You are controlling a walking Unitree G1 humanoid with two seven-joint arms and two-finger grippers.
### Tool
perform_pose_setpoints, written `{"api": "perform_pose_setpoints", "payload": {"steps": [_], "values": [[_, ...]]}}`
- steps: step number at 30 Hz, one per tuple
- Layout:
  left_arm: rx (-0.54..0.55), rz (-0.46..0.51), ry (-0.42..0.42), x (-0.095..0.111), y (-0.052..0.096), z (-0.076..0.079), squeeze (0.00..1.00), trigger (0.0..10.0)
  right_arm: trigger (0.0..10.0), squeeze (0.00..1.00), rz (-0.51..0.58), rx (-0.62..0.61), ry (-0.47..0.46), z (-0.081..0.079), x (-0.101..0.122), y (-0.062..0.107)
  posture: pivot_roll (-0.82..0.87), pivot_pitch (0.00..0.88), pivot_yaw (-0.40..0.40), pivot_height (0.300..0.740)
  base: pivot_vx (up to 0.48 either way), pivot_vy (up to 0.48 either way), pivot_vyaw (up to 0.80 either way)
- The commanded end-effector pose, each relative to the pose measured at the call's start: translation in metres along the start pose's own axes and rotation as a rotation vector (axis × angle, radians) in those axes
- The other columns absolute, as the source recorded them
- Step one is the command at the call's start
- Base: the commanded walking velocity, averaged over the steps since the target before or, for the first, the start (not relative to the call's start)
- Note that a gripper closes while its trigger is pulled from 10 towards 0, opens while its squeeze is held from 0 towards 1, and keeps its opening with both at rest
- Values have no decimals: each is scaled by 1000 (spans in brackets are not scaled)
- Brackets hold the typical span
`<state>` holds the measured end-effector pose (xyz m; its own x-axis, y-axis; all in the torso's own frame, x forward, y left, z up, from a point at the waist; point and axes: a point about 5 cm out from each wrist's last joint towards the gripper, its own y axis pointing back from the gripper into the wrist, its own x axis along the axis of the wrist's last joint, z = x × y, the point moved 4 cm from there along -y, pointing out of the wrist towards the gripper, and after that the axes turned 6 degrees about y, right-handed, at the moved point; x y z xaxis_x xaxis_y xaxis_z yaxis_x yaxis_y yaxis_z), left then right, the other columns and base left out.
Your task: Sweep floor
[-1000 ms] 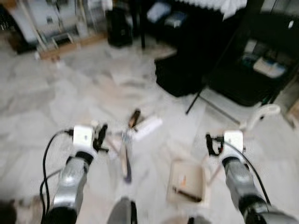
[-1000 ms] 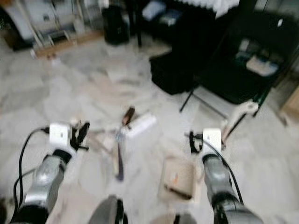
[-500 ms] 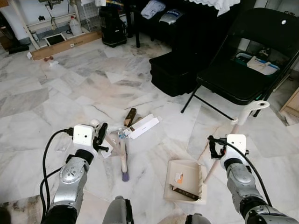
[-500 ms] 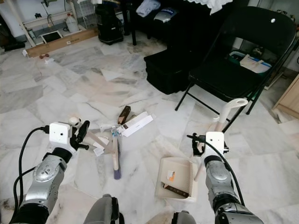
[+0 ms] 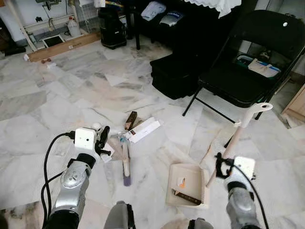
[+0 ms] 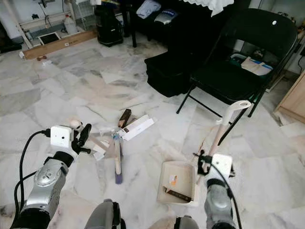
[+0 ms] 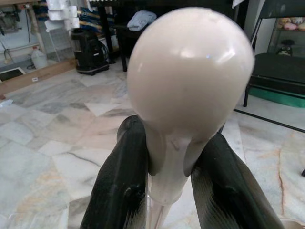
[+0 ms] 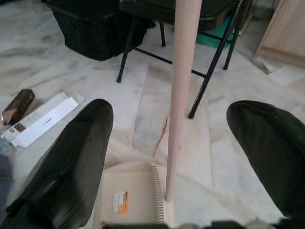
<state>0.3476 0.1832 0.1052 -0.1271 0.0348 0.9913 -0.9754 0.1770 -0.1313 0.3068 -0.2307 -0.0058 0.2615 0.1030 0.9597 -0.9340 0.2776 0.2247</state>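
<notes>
Clearly the matter turns on the dustpan handle point(image 8: 183, 71), a pale upright pole that stands directly ahead of the right gripper point(image 8: 167, 157), between its two spread black fingers and not yet touched by either. The jaws are wide apart, so nothing is held on that side. In the head views the pole rises from the right edge of the dustpan point(image 5: 186, 183) at lower centre-right of the frame and leans up and away to the right, ending in a curved grip near the black folding chair point(image 5: 248, 71). The right gripper sits low, just beside the pole's lower part, and is by far the nearer arm to it.

The left gripper point(image 5: 102, 140), at lower left of the frame, is closed on the rounded pale knob of the broom handle point(image 7: 190, 86); its fingers point(image 7: 119, 191) press either side of the neck below that knob. The litter lies near the frame's centre: a white box point(image 5: 143, 130), a brown block point(image 5: 130, 119) and paper scraps point(image 5: 107, 153), well left of the dustpan. My guess is that the right gripper should advance straight forward and close on the pole.
</notes>
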Motion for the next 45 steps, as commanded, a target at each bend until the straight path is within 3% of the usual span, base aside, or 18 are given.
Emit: {"api": "perform_pose_setpoints", "payload": {"steps": [1, 6, 22, 45], "values": [[6, -77, 10, -18, 6, -1, 0, 10000, 10000, 0, -14, 20, 6, -4, -6, 5, 31, 77, 28, 645, 0, 0, 0], [9, -75, 9, -17, 6, -2, 0, 10000, 10000, 0, -81, 14, -9, -6, -24, 13, 35, 74, 26, 645, 0, 0, 0], [12, -73, 9, -18, 6, -1, 0, 10000, 10000, 0, -67, 9, -17, -9, -26, 19, 30, 89, 26, 645, 0, 0, 0], [15, -66, 10, -17, 6, -2, 0, 10000, 10000, 0, -58, 3, -18, -8, -22, 16, 30, 97, 24, 645, 272, 0, 0]]}}
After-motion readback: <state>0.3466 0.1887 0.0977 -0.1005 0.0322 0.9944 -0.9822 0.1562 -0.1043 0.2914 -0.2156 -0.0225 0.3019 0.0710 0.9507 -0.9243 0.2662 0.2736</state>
